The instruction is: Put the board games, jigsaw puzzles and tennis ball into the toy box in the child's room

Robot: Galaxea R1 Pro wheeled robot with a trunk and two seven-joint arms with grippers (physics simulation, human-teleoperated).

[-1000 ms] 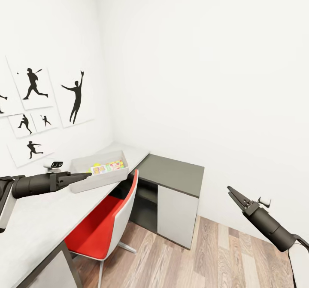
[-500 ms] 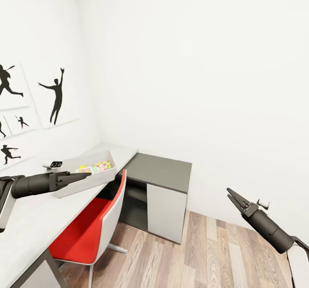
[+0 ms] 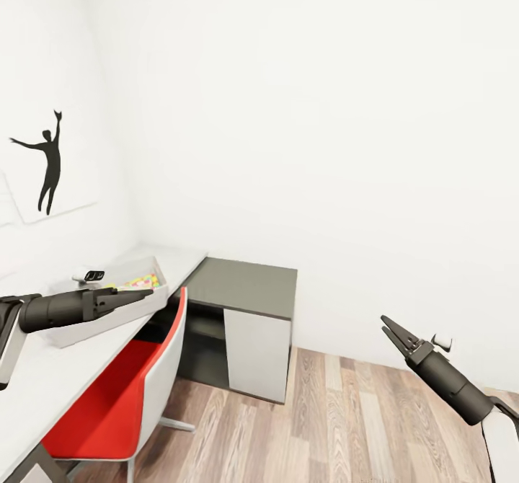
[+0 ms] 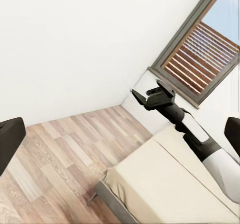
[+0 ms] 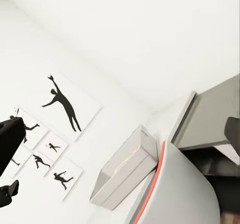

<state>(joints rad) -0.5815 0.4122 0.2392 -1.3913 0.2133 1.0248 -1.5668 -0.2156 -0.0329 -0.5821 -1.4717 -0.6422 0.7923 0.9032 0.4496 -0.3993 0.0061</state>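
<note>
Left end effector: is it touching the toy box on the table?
Cannot tell. In the head view the left end effector overlaps the toy box edge, but that could be one in front of the other; no view shows contact or a gap.

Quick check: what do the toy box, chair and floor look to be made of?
Toy box: plain pale grey walls, matte, likely plastic or board. Chair: glossy red seat in a smooth white shell, probably moulded plastic. Floor: wood-grain planks, satin sheen, wood or laminate.
</note>
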